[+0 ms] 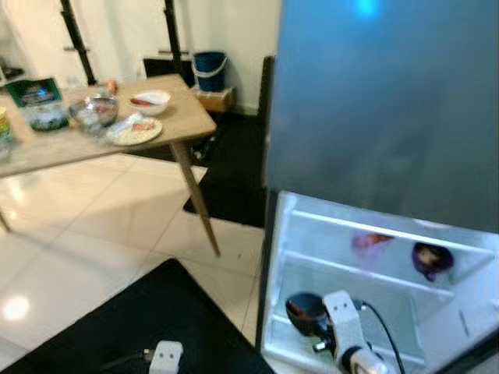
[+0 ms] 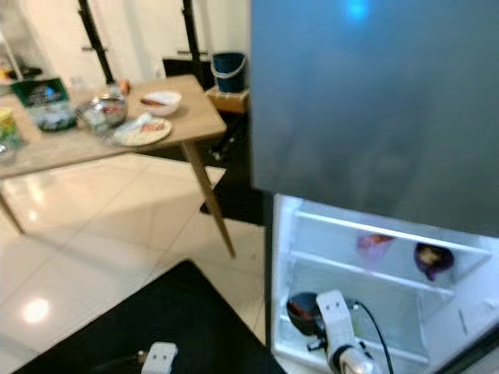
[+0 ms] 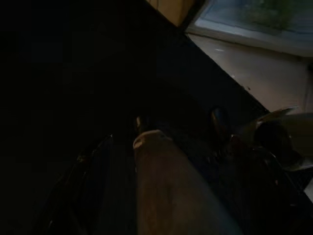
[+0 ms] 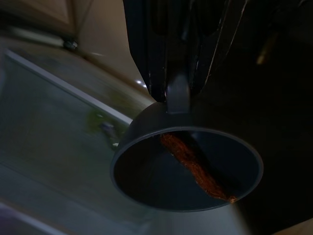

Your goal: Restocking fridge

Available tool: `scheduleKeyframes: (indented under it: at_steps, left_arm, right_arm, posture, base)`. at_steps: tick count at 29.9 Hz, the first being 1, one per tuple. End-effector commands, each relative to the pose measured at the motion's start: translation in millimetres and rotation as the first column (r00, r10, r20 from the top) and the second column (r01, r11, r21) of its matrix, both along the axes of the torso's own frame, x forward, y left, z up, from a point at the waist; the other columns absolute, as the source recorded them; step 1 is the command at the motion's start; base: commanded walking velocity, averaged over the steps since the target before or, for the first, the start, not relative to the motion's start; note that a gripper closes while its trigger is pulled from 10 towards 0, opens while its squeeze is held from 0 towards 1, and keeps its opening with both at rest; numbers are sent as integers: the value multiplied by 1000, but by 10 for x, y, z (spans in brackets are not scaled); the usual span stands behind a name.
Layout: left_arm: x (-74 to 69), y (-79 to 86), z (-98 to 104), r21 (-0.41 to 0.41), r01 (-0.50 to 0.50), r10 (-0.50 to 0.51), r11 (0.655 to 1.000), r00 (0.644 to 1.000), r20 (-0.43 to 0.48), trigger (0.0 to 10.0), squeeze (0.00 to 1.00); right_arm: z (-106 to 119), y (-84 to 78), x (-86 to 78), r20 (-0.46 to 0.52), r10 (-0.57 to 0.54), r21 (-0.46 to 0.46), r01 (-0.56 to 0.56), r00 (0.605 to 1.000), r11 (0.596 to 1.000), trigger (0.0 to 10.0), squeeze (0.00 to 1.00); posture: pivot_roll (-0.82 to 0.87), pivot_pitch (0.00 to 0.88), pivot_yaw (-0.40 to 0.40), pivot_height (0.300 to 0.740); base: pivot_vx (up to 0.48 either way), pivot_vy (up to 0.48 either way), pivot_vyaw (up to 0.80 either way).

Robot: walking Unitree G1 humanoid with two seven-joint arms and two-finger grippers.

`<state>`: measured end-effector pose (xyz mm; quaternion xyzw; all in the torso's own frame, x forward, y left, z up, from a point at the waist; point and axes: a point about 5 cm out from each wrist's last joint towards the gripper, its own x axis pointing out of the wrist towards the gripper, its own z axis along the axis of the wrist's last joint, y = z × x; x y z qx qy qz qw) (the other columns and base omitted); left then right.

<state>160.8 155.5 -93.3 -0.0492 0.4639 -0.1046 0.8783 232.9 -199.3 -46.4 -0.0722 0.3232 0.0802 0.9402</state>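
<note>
The fridge (image 1: 390, 101) stands at my right with its lower compartment open and lit. My right gripper (image 4: 178, 93) is shut on the handle of a black bowl (image 4: 186, 169) that holds a strip of red-orange food. In the eye views the bowl (image 1: 302, 310) sits low inside the fridge, just over the bottom glass shelf (image 1: 390, 312), with my right wrist (image 1: 343, 327) in front of it. A purple bowl (image 1: 431, 259) and a pinkish item (image 1: 370, 243) rest on the shelf above. My left arm (image 1: 165, 357) hangs idle over a dark mat, and its wrist view is very dark.
A wooden table (image 1: 187, 117) stands at the back left with a white bowl (image 1: 151, 100), a plate of food (image 1: 134, 130), a glass bowl (image 1: 95, 111) and a green packet (image 1: 35, 100). A blue bucket (image 1: 209, 72) sits by the far wall. A black mat (image 1: 140, 319) lies on the white tiles.
</note>
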Motion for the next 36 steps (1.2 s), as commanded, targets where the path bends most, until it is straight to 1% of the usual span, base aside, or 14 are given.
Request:
scheduleKeyframes:
  at_steps: [1, 7, 9, 14, 16, 19, 31, 34, 36]
  left_arm:
    - [-11, 18, -5, 4, -5, 5, 1000, 1000, -7, 10000, 0]
    - [-16, 11, -7, -1, 7, -7, 1000, 1000, -10, 10000, 0]
    - [-25, -5, -9, 5, 53, -53, 999, 999, -11, 10000, 0]
    - [-27, -7, -10, -4, 32, -32, 999, 999, -10, 10000, 0]
    - [-14, 4, -5, 3, 12, -12, 1000, 1000, -3, 10000, 0]
    - [0, 0, 3, -9, 4, -4, 1000, 1000, 5, 10000, 0]
    - [13, 5, 11, -10, 11, -10, 1000, 1000, 13, 10000, 0]
    - [23, 2, 16, -9, 16, -16, 1000, 1000, 19, 10000, 0]
    - [67, -16, 37, -13, 27, -26, 1000, 999, 41, 10000, 0]
  right_arm:
    - [-7, 33, -6, 5, -5, 15, 4, 1000, 1000, 10000, 0]
    - [16, 37, 25, 20, -3, 16, 3, 1000, 1000, 10000, 0]
    - [36, 38, 52, 29, -3, 16, 3, 1000, 1000, 10000, 0]
    - [58, 47, 84, 41, -2, 19, 1, 999, 1000, 10000, 0]
    - [67, 51, 97, 45, -2, 21, 1, 999, 1000, 10000, 0]
    - [83, 55, 119, 53, -3, 23, 1, 999, 1000, 10000, 0]
    - [111, 73, 156, 71, 0, 33, -2, 997, 999, 10000, 0]
    - [132, 90, 184, 82, 5, 43, -8, 997, 999, 10000, 0]
    - [172, 112, 232, 103, 12, 57, -18, 995, 998, 10000, 0]
  posture:
    - [-148, 0, 13, 740]
    - [-150, 0, 16, 740]
    - [-150, 0, 16, 740]
    - [-147, 0, 15, 740]
    - [-146, 0, 15, 740]
    - [-146, 0, 15, 740]
    - [-146, 0, 17, 740]
    - [-147, 0, 18, 740]
    - [-145, 0, 18, 740]
  base:
    - [0, 0, 0]
    - [0, 0, 0]
    - [0, -471, 0]
    - [0, -468, 0]
    - [0, 0, 0]
    - [0, 0, 0]
    - [0, 0, 0]
    - [0, 0, 0]
    - [0, 0, 0]
